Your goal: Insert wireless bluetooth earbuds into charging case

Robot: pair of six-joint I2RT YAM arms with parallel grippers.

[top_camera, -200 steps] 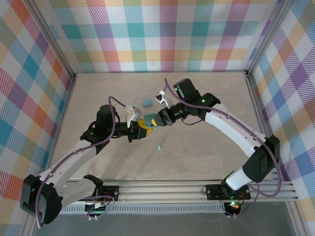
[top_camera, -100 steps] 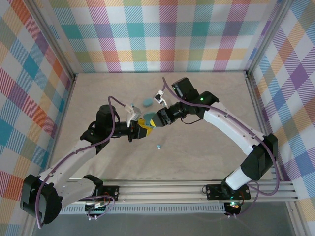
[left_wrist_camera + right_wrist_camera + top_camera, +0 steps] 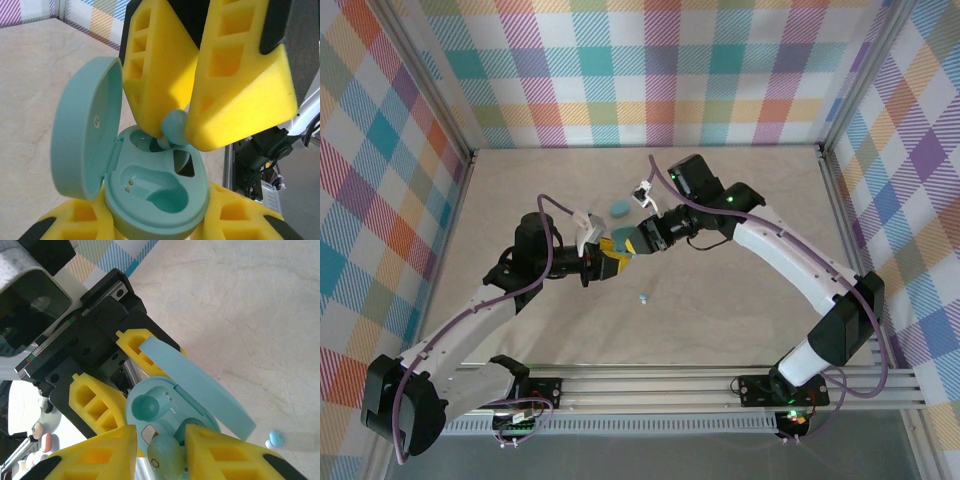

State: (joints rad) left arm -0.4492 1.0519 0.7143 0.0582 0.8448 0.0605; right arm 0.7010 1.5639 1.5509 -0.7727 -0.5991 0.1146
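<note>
Lit brightly and evenly from above, with only faint, soft shadows on the table (image 3: 740, 300). Crisp overhead. Softer up close: earbud (image 3: 162, 460) slightly out of focus (very near the lens), mild sheen on the charging case (image 3: 85, 130) lid.

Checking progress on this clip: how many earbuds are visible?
2. One earbud is between the right gripper's parted fingers at the open case held by the left gripper; another earbud lies loose on the table. More may be hidden.
</note>
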